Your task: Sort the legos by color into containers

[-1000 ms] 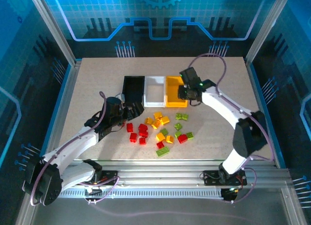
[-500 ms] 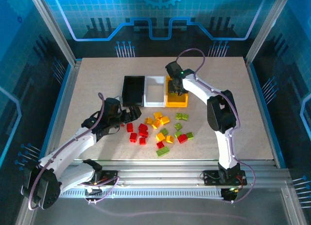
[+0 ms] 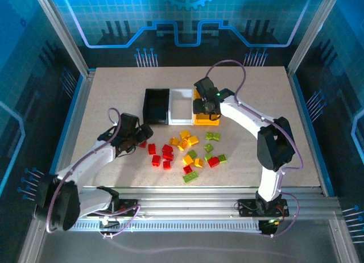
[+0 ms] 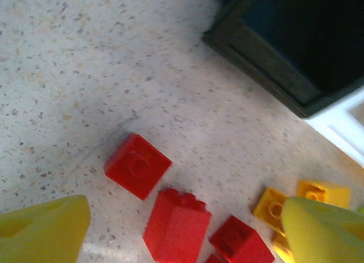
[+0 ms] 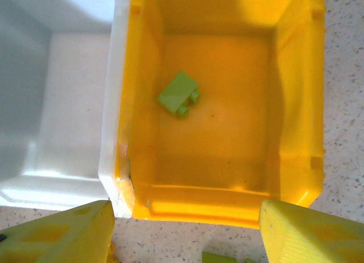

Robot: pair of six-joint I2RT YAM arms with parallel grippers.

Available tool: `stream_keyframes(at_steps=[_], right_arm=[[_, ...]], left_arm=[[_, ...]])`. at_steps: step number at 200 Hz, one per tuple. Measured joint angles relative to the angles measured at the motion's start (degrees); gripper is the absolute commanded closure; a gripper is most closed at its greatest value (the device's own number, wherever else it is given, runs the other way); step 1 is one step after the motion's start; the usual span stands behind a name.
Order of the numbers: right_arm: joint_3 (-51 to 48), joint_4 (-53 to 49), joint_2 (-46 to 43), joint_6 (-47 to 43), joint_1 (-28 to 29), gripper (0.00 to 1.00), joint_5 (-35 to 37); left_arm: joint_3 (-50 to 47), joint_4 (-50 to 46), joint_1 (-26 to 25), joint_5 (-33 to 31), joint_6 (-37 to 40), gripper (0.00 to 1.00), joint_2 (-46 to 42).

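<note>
While the speckled surface (image 3: 102,104) carries the three joined containers in a row, a black bin (image 3: 156,105), a white bin (image 3: 181,105) and a yellow-orange bin (image 5: 296,75), we see the right end effector (image 5: 185,234) hovering over the yellow-orange bin, fingers spread wide with nothing between them. We find the left end effector (image 4: 182,229) equally wide and empty, low over the red legos (image 4: 137,165) near the black bin. Mixed legos (image 3: 193,152) lie loose on the surface in front of the bins, and one lime green brick (image 5: 178,94) lies inside the yellow-orange bin.
</note>
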Motion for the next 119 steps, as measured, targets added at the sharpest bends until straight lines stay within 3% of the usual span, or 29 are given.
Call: stream_keyframes(at_steps=[63, 119], right_arm=[[-5.9, 1.9, -2.5, 0.0, 0.0, 0.31, -0.7], [-8.6, 3.8, -4.9, 0.5, 0.0, 0.31, -0.7]], left_arm=[[0.0, 5.0, 3.2, 0.5, -4.0, 0.26, 12.1], [-0.3, 5.4, 3.6, 0.9, -5.7, 0.38, 14.3]])
